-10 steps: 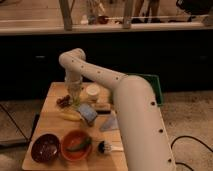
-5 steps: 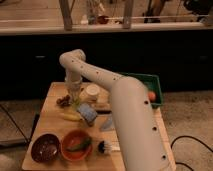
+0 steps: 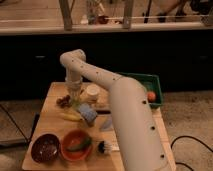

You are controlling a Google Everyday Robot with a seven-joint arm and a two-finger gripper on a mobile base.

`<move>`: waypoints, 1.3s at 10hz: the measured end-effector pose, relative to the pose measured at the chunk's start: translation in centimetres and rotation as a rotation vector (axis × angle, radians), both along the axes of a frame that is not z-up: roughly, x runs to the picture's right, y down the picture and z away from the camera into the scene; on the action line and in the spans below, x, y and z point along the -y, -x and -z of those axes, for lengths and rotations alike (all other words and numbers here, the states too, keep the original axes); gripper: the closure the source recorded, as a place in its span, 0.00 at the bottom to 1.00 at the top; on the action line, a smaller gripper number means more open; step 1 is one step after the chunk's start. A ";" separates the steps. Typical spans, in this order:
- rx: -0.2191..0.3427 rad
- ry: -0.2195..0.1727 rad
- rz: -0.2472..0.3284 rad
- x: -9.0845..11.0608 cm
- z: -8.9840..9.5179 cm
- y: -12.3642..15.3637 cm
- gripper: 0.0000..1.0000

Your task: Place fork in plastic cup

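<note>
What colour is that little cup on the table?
The plastic cup is cream-white, shown best in the camera view; the gripper hangs right beside it.

On the worktop (image 3: 49,119), the gripper (image 3: 75,98) hangs just left of the plastic cup (image 3: 92,92), with the left bowl (image 3: 45,148) and right bowl (image 3: 76,145) in front and a bin (image 3: 142,82) at right.

Light wooden counter (image 3: 47,125) stands on a speckled grey floor (image 3: 192,112). A dark cable (image 3: 14,122) lies on the floor to the counter's left. Behind the counter runs a dark wall (image 3: 30,60), topped by a pale horizontal ledge (image 3: 160,27). Two upright posts (image 3: 65,14) rise above the ledge. Lighting is dim and warm. The end effector (image 3: 75,94) hangs over the counter's far left portion.
</note>
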State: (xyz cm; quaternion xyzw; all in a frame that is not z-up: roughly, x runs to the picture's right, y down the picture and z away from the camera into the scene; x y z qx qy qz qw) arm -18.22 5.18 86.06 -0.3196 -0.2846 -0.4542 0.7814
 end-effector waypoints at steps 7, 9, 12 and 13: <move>0.022 0.016 -0.001 -0.1 -0.1 0.1 0.20; 0.029 0.020 -0.007 0.1 -0.1 -0.1 0.20; 0.037 0.023 -0.012 0.3 -0.2 -0.1 0.20; 0.037 0.023 -0.012 0.3 -0.2 -0.1 0.20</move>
